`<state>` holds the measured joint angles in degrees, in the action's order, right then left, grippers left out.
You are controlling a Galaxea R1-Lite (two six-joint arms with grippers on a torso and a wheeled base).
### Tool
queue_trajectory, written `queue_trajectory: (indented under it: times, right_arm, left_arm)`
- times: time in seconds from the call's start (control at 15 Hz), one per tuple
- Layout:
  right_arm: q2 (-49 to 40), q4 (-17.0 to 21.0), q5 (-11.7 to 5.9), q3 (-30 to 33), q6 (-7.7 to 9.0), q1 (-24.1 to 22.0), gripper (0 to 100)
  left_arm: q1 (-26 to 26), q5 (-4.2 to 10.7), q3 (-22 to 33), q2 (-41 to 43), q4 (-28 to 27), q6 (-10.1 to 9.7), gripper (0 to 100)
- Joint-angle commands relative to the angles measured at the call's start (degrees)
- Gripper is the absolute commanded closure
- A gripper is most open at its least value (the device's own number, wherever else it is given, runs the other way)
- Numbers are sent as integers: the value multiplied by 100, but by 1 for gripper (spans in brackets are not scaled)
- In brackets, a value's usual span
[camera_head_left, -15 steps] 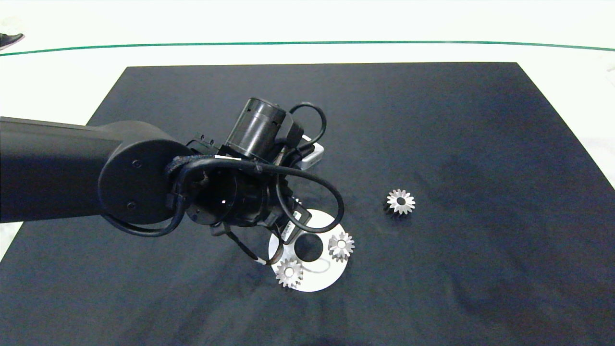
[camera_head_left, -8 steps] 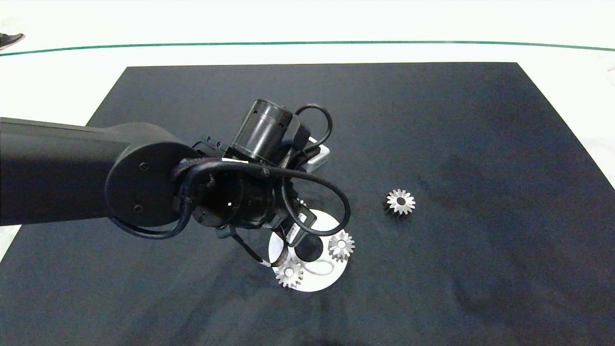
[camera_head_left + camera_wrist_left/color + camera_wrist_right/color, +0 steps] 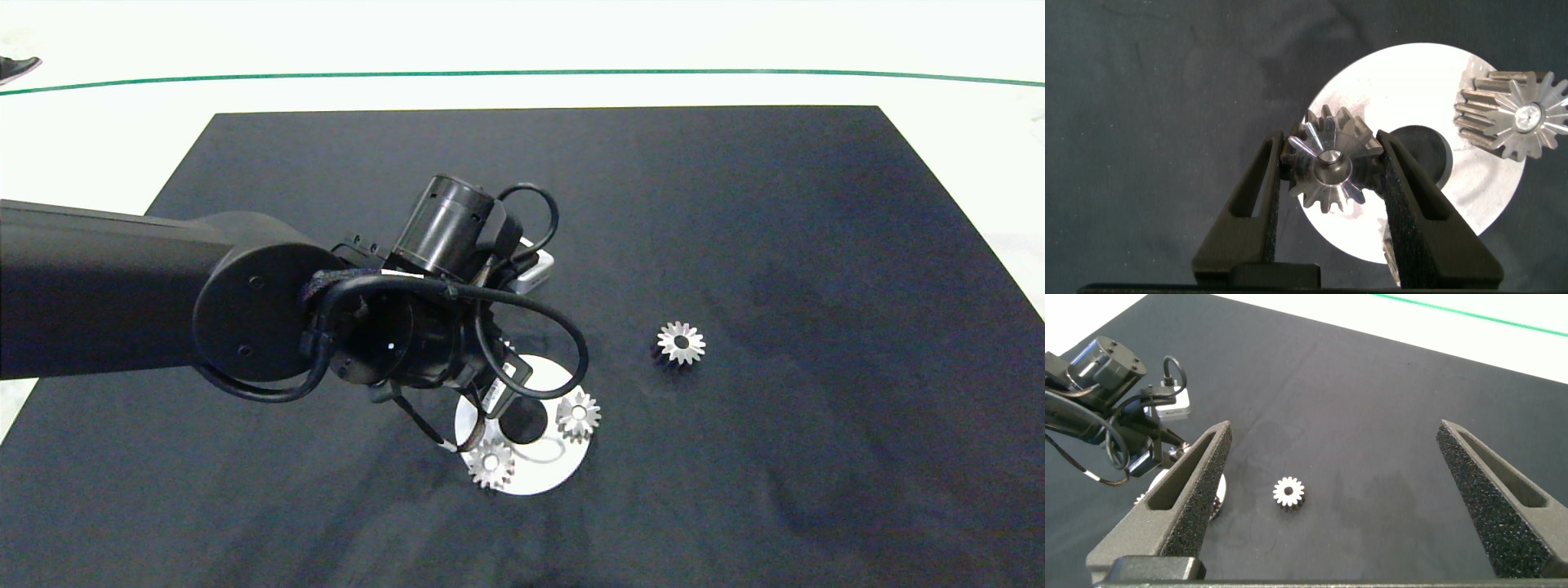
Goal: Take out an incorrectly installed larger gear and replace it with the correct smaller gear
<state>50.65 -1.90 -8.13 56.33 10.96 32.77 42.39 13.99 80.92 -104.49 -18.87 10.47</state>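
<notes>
Left tool [image 3: 1327, 167] shifted slightly, still clamping smaller gear [image 3: 1327, 170] over disc [image 3: 1404, 98]

L gripper [image 3: 1331, 171] clamping gear [image 3: 1327, 167] over disc [image 3: 1470, 220].

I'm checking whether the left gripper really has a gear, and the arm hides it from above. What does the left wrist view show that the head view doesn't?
Only the left wrist view shows the left gripper with its fingers closed on a gear over the round silver plate.

Only the head view shows the lone gear lying on the black mat off the plate, and the left arm covering the grasp.

Both show the plate, its dark centre hole, and a gear mounted at the plate's edge.
</notes>
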Motion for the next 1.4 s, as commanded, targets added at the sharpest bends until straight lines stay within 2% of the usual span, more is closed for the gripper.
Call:
queue_trajectory:
  times: [0.07,0.33,0.4,0.87,0.93,1.07,1.2,1.27,1.4]
  right_arm:
    - [-3,-3,-4,1,3,1,0]
    - [-11,-3,-4,1,3,1,0]
    - [-11,-3,-4,1,11,1,0]
    - [-20,-12,-4,9,11,1,0]
    - [-29,-12,-4,9,11,1,0]
    - [-20,-21,-22,53,11,-7,0]
    - [-38,-12,-75,80,38,-51,0]
    - [-47,-12,-83,80,73,-139,0]
    - [-266,41,-83,1,91,-605,0]
  left_arm:
    - [-11,7,-24,42,-3,8,75]
    - [-2,16,-33,42,-11,8,75]
    - [6,16,-33,42,-3,8,0]
    - [15,33,-33,86,-3,8,0]
    - [-2,130,-33,236,-11,8,0]
    - [-187,165,-59,772,-29,-36,0]
    - [-556,183,-428,1703,-187,-28,0]
    - [-705,183,-577,2143,-231,-28,0]
    - [-1180,200,-1052,3558,-266,-36,0]
